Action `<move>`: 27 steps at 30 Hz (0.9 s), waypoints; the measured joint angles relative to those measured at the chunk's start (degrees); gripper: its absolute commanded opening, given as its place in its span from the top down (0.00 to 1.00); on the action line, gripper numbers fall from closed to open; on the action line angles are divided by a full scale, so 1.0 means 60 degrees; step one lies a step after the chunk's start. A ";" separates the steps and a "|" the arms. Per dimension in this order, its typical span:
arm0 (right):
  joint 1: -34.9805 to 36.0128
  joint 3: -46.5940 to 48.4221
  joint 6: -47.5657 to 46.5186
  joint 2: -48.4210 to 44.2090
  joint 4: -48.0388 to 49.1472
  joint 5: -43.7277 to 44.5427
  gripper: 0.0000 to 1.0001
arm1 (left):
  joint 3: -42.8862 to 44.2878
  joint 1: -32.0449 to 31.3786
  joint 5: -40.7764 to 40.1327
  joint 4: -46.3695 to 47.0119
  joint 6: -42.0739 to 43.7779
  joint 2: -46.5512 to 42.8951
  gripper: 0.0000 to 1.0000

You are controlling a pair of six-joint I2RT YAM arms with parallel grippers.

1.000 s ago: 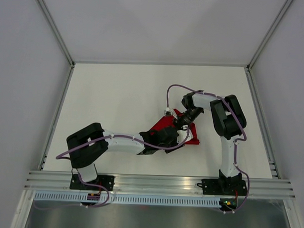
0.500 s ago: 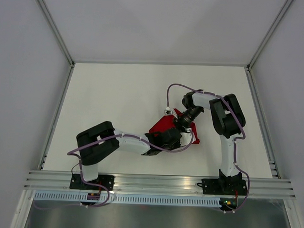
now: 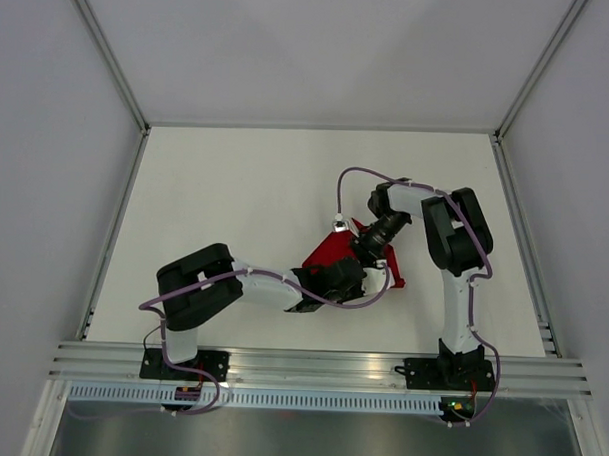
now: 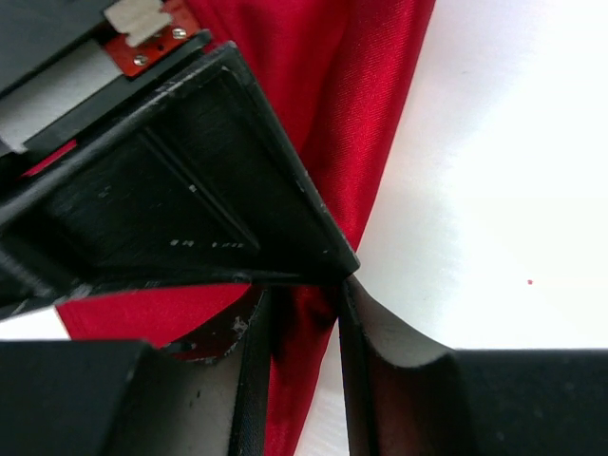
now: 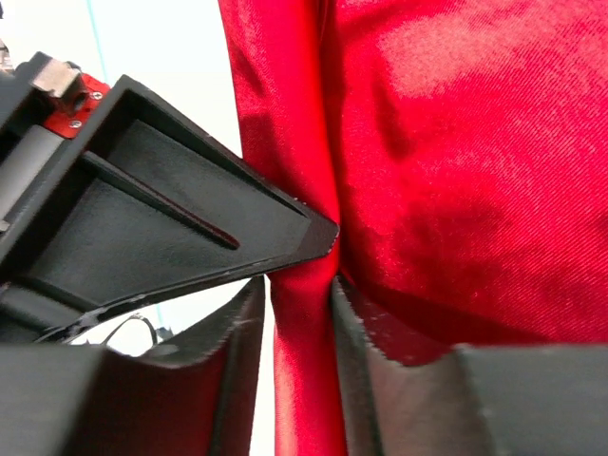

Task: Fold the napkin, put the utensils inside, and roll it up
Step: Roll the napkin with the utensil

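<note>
Currently the napkin (image 3: 326,255) is lying bunched on the white table (image 3: 235,206), just off the table's middle toward 4 o'clock in the top view. Both arms are meeting over it. The left arm is reaching in from 8 o'clock and the right arm is bending down from 1 o'clock.

In the left wrist view, the left gripper (image 4: 302,290) is pinching a narrow raised fold of the red cloth. The fabric is filling the slim gap between its fingers (image 4: 249,366) and touching both, so the jaws are reading as clamped on the napkin. One dark finger of the other gripper is slanting in from 10 o'clock, and its tip is touching the same fold just above.

In the right wrist view, the right gripper (image 5: 299,285) is straddling a ridge of the napkin that is running from 12 to 6 o'clock. The cloth is touching both pads, but I cannot tell whether these jaws are pressing or only sitting loosely around it. More red cloth is spreading toward 2 o'clock. The left gripper's finger is pointing in from 9 o'clock, with its tip against the ridge.
</note>
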 measured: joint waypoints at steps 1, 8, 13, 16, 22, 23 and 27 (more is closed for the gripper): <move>-0.0018 -0.0022 0.0007 -0.0076 -0.0062 0.0029 0.53 | 0.0000 0.0015 0.0127 0.0022 0.0000 0.0000 0.98; -0.0164 -0.0142 0.0033 -0.0688 0.0164 0.0441 0.43 | 0.0208 0.0404 0.1213 0.0127 -0.0007 0.0171 0.98; -0.0586 -0.0117 0.0033 -0.0889 0.0419 0.0419 0.43 | 0.0368 0.0860 0.2244 0.0153 -0.0098 0.0313 0.98; -0.1053 -0.0113 0.0029 -0.1202 0.0597 0.0310 0.43 | 0.0441 0.1118 0.2841 0.0095 -0.0233 0.0364 0.98; -0.2211 -0.0262 0.0022 -0.2586 0.1027 -0.0113 0.42 | 0.0790 0.1796 0.4371 -0.0259 -0.0674 0.0590 0.98; -0.2386 -0.0506 0.0029 -0.2980 0.1297 -0.0160 0.41 | 0.0852 0.1949 0.4692 -0.0277 -0.0772 0.0645 0.98; -0.2852 -0.2047 0.0240 -0.4994 0.2568 -0.0102 0.36 | 0.1115 0.2634 0.6113 -0.0357 -0.1275 0.0918 0.98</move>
